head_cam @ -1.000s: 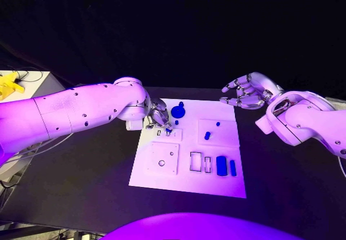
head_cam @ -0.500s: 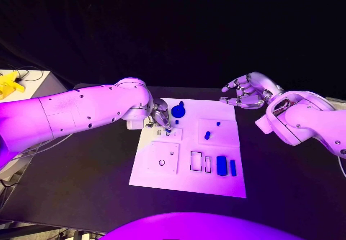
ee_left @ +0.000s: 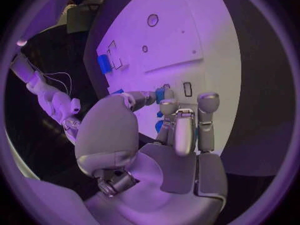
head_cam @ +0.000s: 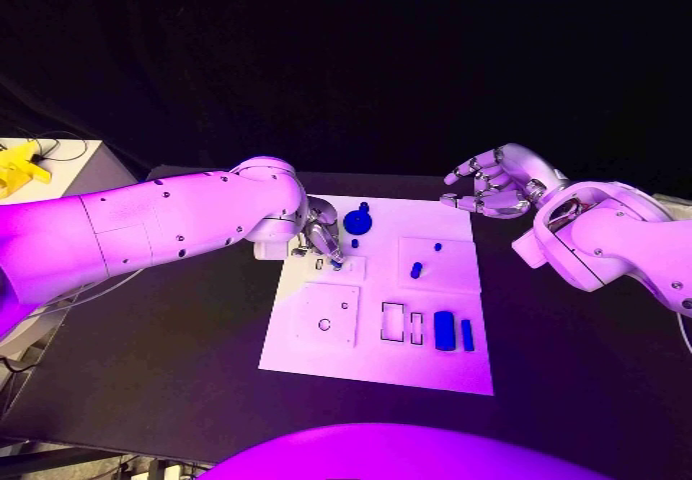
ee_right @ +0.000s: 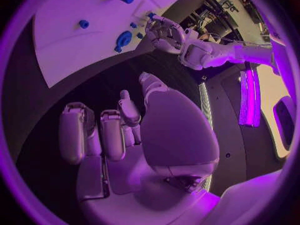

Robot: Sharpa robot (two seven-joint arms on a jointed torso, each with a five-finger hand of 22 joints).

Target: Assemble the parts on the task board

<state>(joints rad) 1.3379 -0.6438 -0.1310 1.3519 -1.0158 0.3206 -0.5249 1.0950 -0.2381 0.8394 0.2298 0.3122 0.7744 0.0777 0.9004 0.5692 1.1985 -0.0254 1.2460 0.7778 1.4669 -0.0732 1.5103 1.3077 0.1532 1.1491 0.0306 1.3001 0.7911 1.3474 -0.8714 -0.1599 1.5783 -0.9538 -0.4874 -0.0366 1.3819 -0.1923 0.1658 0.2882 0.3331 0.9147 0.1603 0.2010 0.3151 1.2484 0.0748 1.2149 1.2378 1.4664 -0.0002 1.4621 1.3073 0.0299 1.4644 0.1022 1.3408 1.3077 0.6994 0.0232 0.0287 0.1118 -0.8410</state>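
fingers of left hand curled down over small blue part at task board far-left slot; grip unclear. right hand off board over bench, fingers curled, holding nothing. some parts loose near front edge; others loose too, slots unfilled.

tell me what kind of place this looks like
Probably a robotics lab or demo bench: a black table holds a white task board with blue parts, worked by two white arms. The left hand is over the board, and the right hand is beside it.
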